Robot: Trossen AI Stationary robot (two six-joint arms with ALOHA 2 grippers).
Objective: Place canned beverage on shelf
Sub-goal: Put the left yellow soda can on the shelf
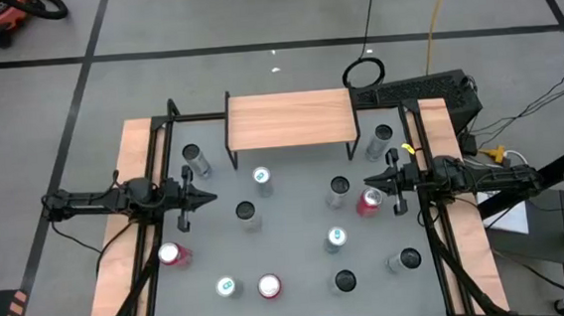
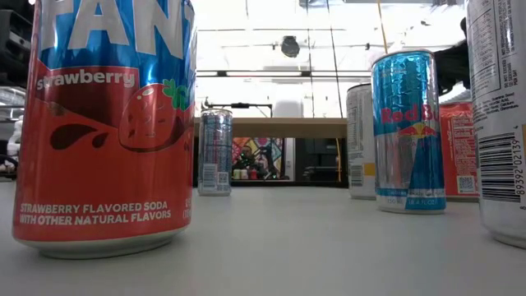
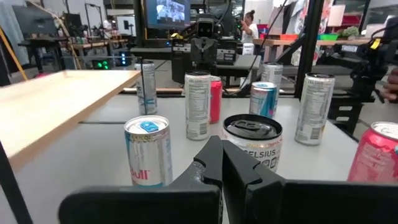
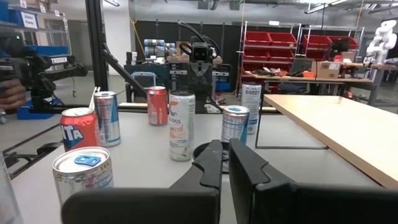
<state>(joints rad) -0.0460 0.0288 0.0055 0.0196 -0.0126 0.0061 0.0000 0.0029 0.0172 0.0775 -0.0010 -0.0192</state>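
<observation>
Left gripper: closed, empty, parked at nine o'clock.
Right gripper: closed, empty, parked at three o'clock.
Shelf: bare at twelve o'clock.
Cans: upright, scattered, kept graspable.

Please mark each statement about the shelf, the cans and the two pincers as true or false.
1. The shelf has a can standing on it. False: its wooden top is bare.
2. The left pincer is shut and holds nothing. True.
3. The right pincer grips the Fanta can. False: it is shut and empty, beside that can.
4. All cans on the grey table stand upright. True.
</observation>
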